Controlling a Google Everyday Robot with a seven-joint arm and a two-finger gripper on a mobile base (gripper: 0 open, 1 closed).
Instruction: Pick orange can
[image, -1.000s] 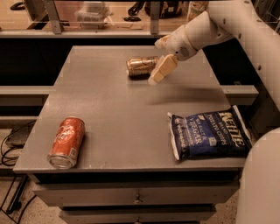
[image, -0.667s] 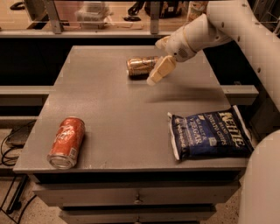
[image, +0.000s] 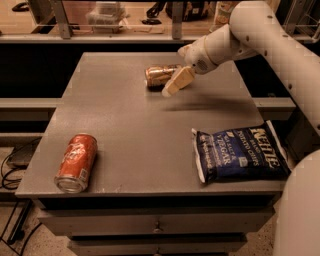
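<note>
The grey table (image: 150, 145) has free room in its middle. A red can (image: 76, 161) lies on its front left and a Kettle chips bag (image: 240, 154) on its front right. The white arm (image: 260, 35) bends down from the table's right side. The gripper (image: 176, 82) is at the right end of the orange can (image: 160, 75); it is open. The can, bronze with pale marks, lies on its side near the table's far edge.

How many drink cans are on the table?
2. The orange can lies on its side at the far middle, by the gripper; the red can lies at the near left corner. None appear hidden.
</note>
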